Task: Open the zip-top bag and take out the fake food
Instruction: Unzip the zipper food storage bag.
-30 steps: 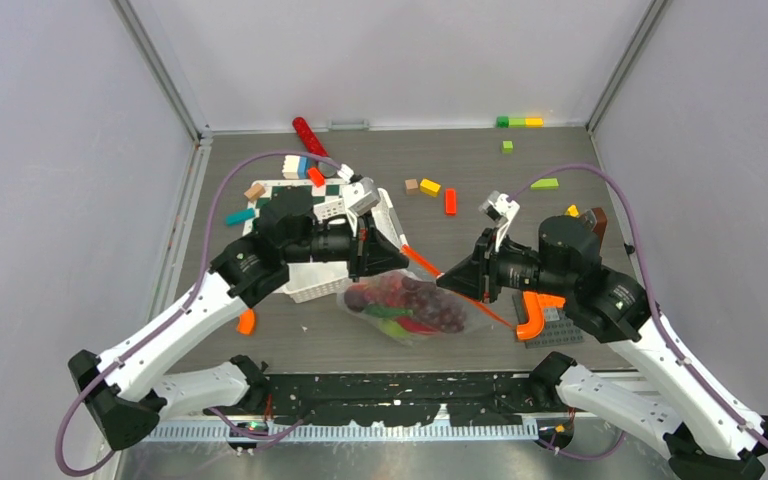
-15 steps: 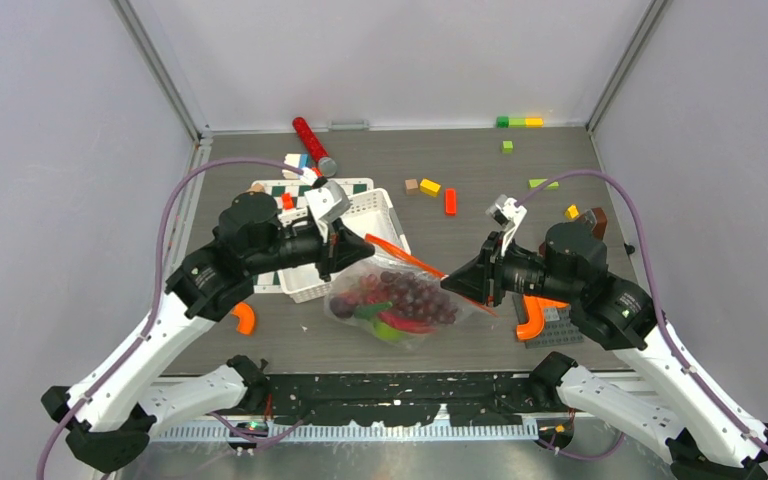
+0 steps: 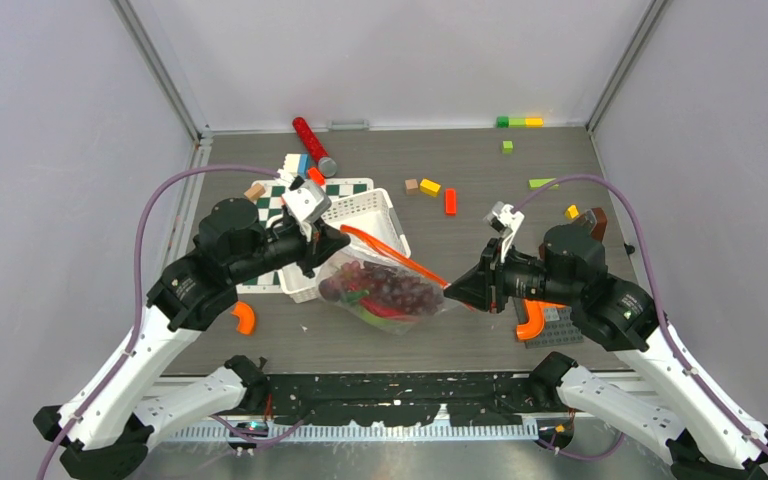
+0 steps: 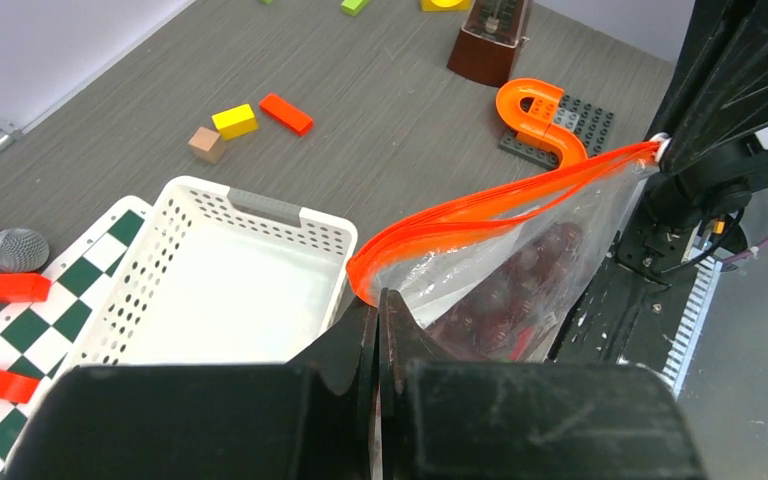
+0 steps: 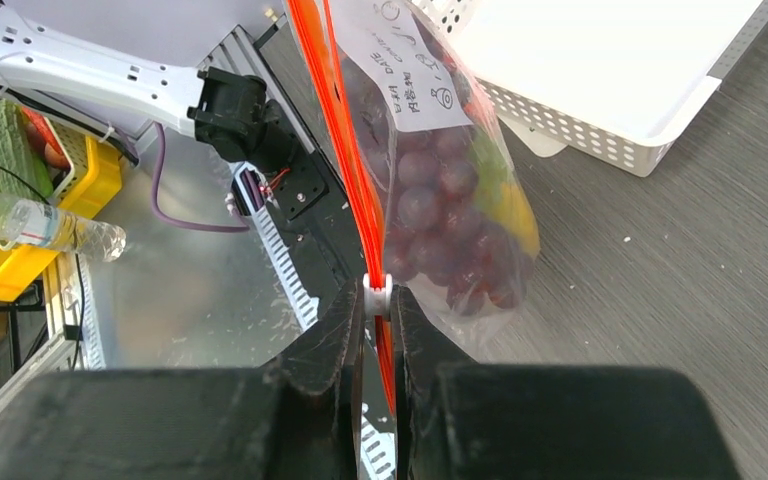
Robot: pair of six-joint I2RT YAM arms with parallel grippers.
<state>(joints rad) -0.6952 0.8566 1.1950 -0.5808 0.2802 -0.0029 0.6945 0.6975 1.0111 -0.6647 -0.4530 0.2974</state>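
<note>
The table (image 3: 480,160) carries scattered blocks and, left of centre in the top view, an empty white basket (image 4: 160,250). Just below and to the right of it, the bag (image 3: 385,295) hangs stretched between the two arms at mid-frame, lifted by its top edge with its belly sagging toward the table.

The food (image 5: 430,225) is all inside. A dark mass of grapes fills most of the pouch, with a yellow piece and bits of red and green beside it. Nothing has come out.

The zip strip (image 4: 480,205) runs taut from lower centre to upper right in the left wrist view. Its orange tracks have come apart along part of its length, and clear film shows between them.

The left fingers (image 4: 355,340) are pressed together on the bag's corner at one end of the strip. The right fingers (image 5: 345,320) pinch the small white slider (image 5: 378,292) at the other end.

I judge the task early. The grip for opening is set, and the mouth is partly open, but all the emptying is left.
</note>
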